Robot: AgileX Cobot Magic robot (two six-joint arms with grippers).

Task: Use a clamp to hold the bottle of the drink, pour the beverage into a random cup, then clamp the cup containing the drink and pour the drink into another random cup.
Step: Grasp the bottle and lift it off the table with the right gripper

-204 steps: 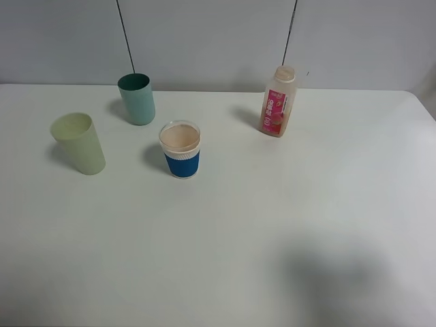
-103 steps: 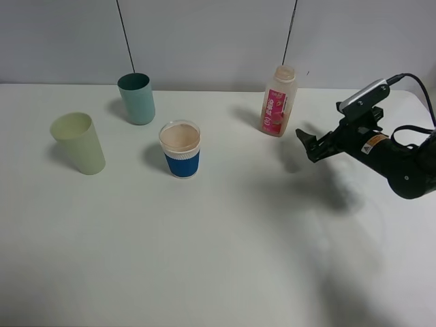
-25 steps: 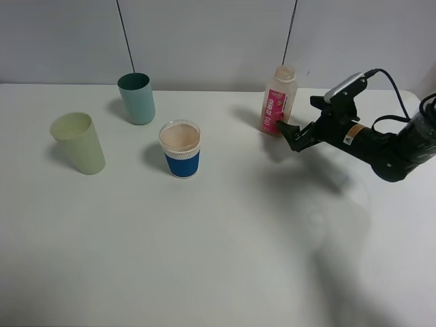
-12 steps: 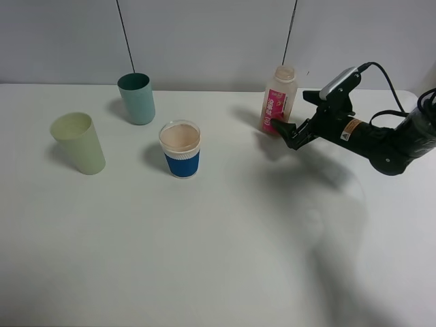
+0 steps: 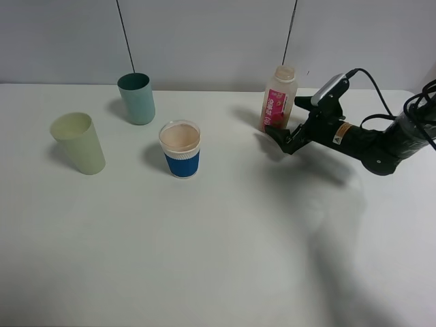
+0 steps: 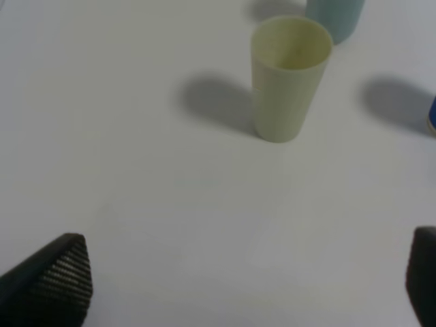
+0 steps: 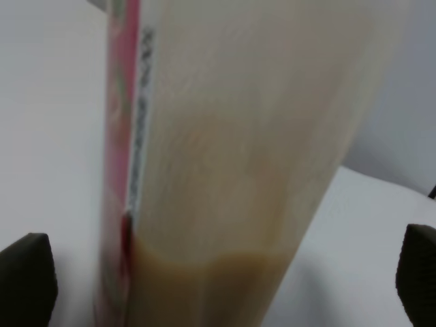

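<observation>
**Right claw spread wide around the bottle, nothing gripped**

The lower half of the high view is bare white table (image 5: 204, 259), with open room from the left edge to the right. The left claw (image 6: 235, 279) does not show there. In its own wrist view its two dark fingertips stand far apart and hold nothing, over bare tabletop.

In the middle left of the high view stands the blue-sleeved cup (image 5: 181, 151), empty, with a peach-tan inside (image 5: 180, 137). The pale yellow-green tumbler (image 5: 78, 144) stands well apart from it, near the left edge, upright and empty.

Farther back, the right claw (image 5: 281, 129) reaches in from the right edge. Its jaws are spread to either side of the bottle (image 5: 278, 101), and in the wrist view a gap shows on each side. The bottle stands upright in the upper right, near the table's far edge, with a low level of liquid inside. The teal tumbler (image 5: 137, 99) stands in the upper left, a clear lane between it and the bottle.
</observation>
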